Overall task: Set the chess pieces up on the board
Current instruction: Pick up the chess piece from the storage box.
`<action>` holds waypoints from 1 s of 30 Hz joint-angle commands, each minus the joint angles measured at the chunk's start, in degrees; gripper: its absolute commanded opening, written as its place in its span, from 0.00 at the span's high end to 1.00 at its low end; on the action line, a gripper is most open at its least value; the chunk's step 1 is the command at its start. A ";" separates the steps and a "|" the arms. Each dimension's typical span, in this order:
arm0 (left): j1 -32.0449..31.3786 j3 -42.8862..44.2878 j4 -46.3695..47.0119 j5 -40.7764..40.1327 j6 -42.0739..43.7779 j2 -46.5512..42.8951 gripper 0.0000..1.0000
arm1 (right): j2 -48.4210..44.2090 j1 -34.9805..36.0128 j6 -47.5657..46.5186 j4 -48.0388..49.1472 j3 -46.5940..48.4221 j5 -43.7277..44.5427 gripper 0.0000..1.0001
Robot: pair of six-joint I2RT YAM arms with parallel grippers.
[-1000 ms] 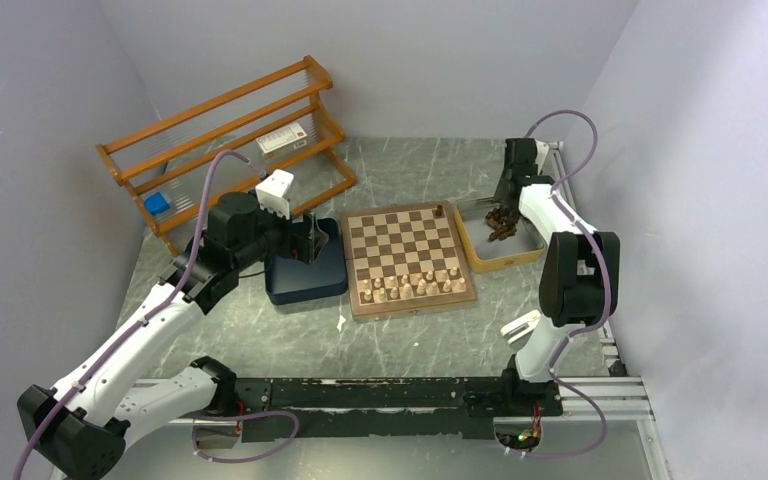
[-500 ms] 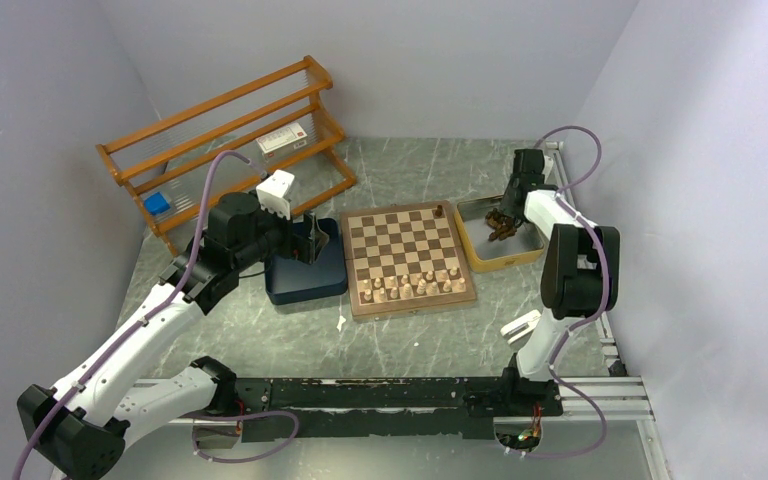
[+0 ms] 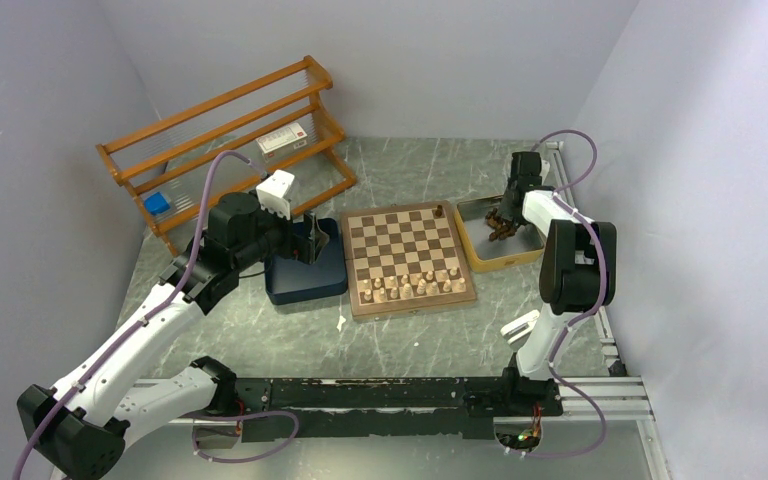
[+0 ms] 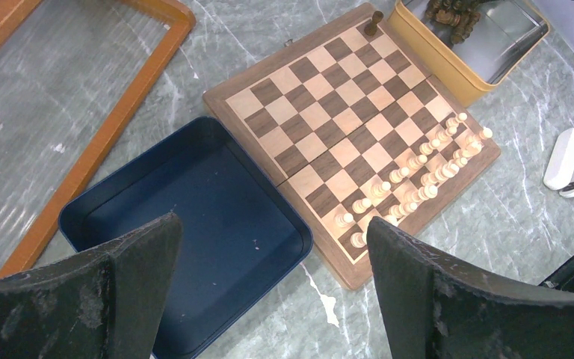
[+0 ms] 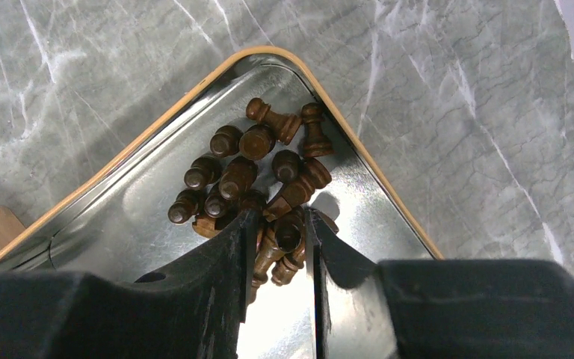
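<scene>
Tin (image 5: 119, 224), yellow-rimmed and shiny inside, directly beneath the right end effector (image 5: 278, 215), holding a loose heap of dark chess pieces (image 5: 258, 176). Most of them lying on their sides, bunched just ahead of the fingers (image 5: 228, 254) and partly between them. Fingers narrowed to a slim gap on either side of one piece at the near edge of the heap. Impossible to tell whether clamped on it or only flanking it.

To the left of that end effector, just beside the tin: the board (image 4: 321, 116), with a single dark piece (image 4: 374, 21) upright on the corner square nearest the tin and two rows of pale pieces (image 4: 418, 161) along the opposite edge.

Blue tray (image 4: 194, 209) right below the left end effector (image 4: 273, 224), bare dark floor in plain view, just beside the board. Left end effector spread wide, gripping nothing, hovering above the tray. Grey marbled surface (image 5: 456, 112) under tin, board and tray alike.
</scene>
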 commanded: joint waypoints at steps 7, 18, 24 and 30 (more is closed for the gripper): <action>-0.51 -0.29 1.22 -0.24 0.60 -0.51 0.02 | -0.01 -0.53 0.29 0.38 -0.21 -0.06 0.73; -0.59 -0.43 1.22 -0.59 0.60 -0.50 0.02 | -1.72 0.07 0.57 -1.59 0.26 2.45 0.85; -0.56 -0.46 1.22 -0.40 0.60 -0.41 0.02 | -2.44 0.98 1.03 -3.64 1.90 3.84 0.87; -0.55 -0.46 1.22 -0.41 0.64 -0.36 0.02 | -4.51 1.77 1.05 -5.47 3.52 3.57 0.87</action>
